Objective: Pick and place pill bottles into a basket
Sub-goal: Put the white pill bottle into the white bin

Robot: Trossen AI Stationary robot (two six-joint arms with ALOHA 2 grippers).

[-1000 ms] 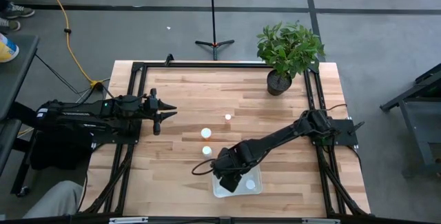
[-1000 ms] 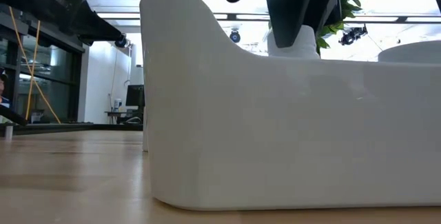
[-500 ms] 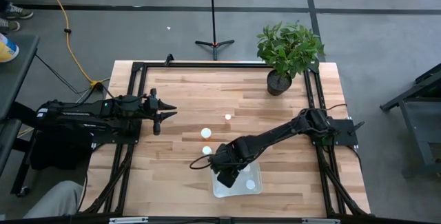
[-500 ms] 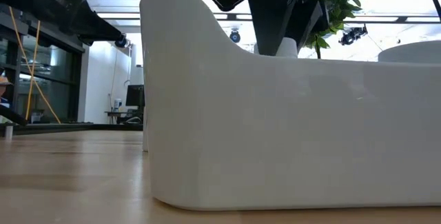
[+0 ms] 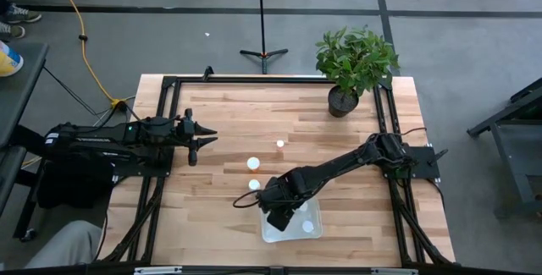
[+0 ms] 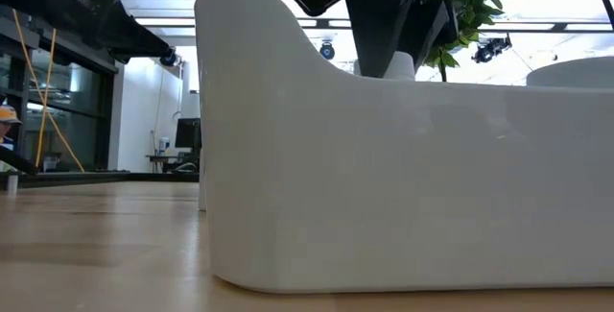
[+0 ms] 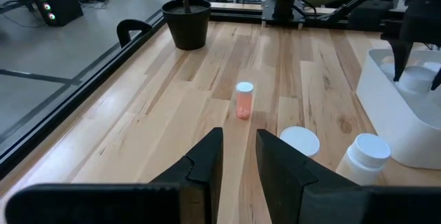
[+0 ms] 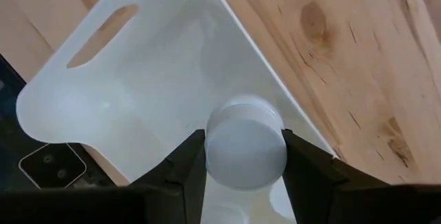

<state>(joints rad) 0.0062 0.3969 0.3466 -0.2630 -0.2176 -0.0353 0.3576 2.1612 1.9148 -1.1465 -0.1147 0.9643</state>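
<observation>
My right gripper (image 5: pixel 279 217) is over the near left part of the basket (image 5: pixel 312 234), a white tray, and is shut on a white-capped pill bottle (image 8: pixel 246 148). In the low view this bottle (image 6: pixel 398 65) shows just above the basket's wall (image 6: pixel 384 178). Two other bottles are in the basket. Two white-capped bottles (image 5: pixel 253 163) (image 5: pixel 254 184) and an orange-tinged one (image 5: pixel 280 144) stand on the table; the left wrist view shows them too (image 7: pixel 244 100). My left gripper (image 5: pixel 206 139) waits, open, at the table's left side. My right gripper pinches the bottle between its two fingers (image 8: pixel 189 163), one on each side of its white-capped top (image 8: pixel 212 148). The fingers point down from above. The bottle is upright inside the basket's outline; I cannot tell whether its base rests on the basket's floor.
A potted plant (image 5: pixel 351 63) in a black pot (image 7: pixel 187 23) stands at the table's far right corner. Black frame rails (image 5: pixel 165 123) run along the left and right sides. Bare wood lies between the loose bottles and the far edge.
My right gripper has shifted a little with the bottle, staying at about the same height. It has kept still for the last half second. The fingers stay shut on the bottle.
</observation>
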